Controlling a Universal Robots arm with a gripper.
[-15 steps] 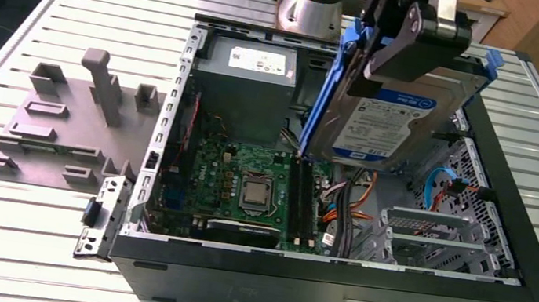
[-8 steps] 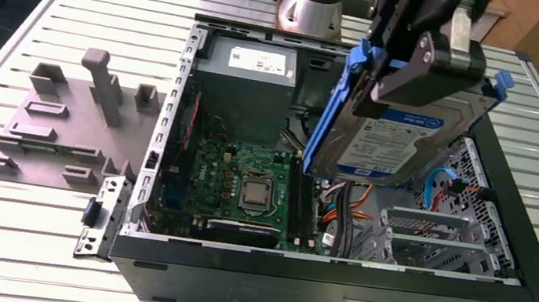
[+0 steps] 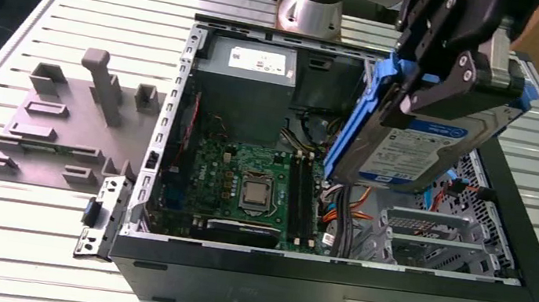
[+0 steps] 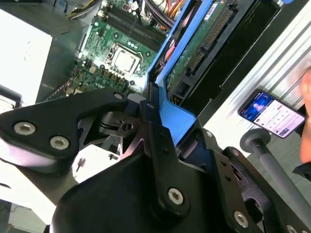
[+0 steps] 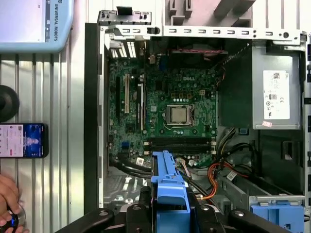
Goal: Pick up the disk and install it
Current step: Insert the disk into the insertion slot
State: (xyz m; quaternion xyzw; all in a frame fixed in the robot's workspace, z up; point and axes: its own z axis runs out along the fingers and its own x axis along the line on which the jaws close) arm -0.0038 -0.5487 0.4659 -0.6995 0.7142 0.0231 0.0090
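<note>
The disk (image 3: 409, 151) hangs tilted, label outward, above the open case (image 3: 336, 279), over the drive cage (image 3: 432, 237) beside the motherboard (image 3: 243, 183). The gripper (image 3: 459, 83) has its fingers (image 3: 435, 91) clenched on the blue bracket (image 4: 177, 114). Probably stiff, fairly heavy and shock-sensitive; the bracket edges look the safest hold

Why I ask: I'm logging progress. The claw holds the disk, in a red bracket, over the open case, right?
The bracket is blue, not red, as the exterior view shows; the claw does hold the disk over the open case.
</note>
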